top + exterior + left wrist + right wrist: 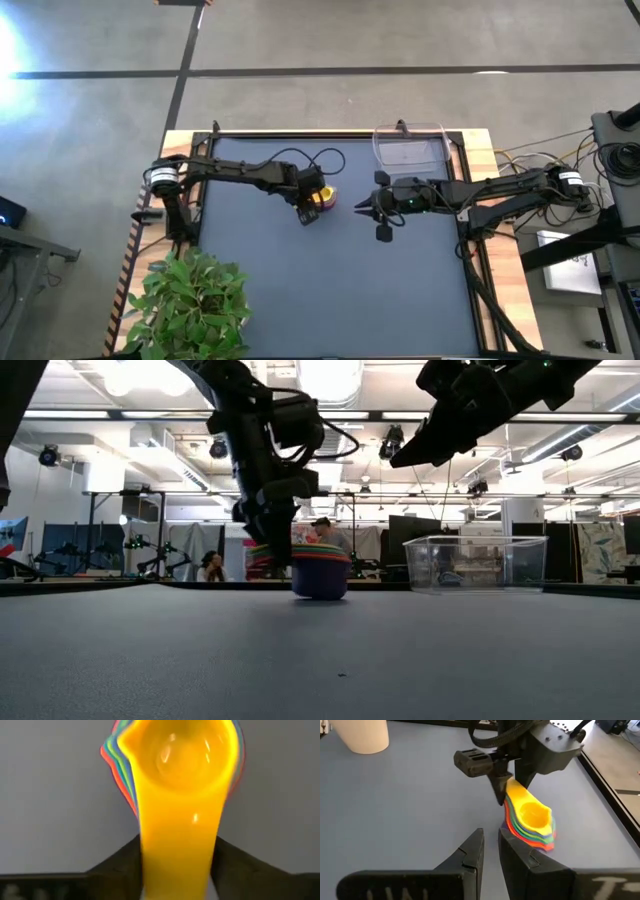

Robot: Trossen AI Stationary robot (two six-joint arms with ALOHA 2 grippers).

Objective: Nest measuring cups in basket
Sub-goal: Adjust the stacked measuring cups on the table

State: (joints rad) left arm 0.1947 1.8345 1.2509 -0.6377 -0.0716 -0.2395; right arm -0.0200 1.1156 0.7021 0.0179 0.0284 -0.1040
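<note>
The measuring cups (532, 822) are nested in one stack, with the yellow cup (180, 755) on top and a purple one at the bottom. The stack (320, 572) stands on its base on the dark table, left of centre (328, 197). My left gripper (502, 790) comes down on the handle side of the stack and is shut on it. The basket (410, 155), a clear tray, stands at the far right of the table (475, 563). My right gripper (362, 205) hovers shut to the right of the stack, above the table, touching nothing. My left gripper pinches the yellow cup's flat handle (175, 835) by its two long edges, one finger (125, 865) on each side. The fingers come steeply from above and lie across the handle. The handles beneath are partly hidden by the yellow one. The stack rests upright on the table.
A potted plant (190, 300) stands at the table's near left corner. The plant stands in a pale pot. Cables run along the table's right edge (480, 270). People sit in the room behind (210, 565).
</note>
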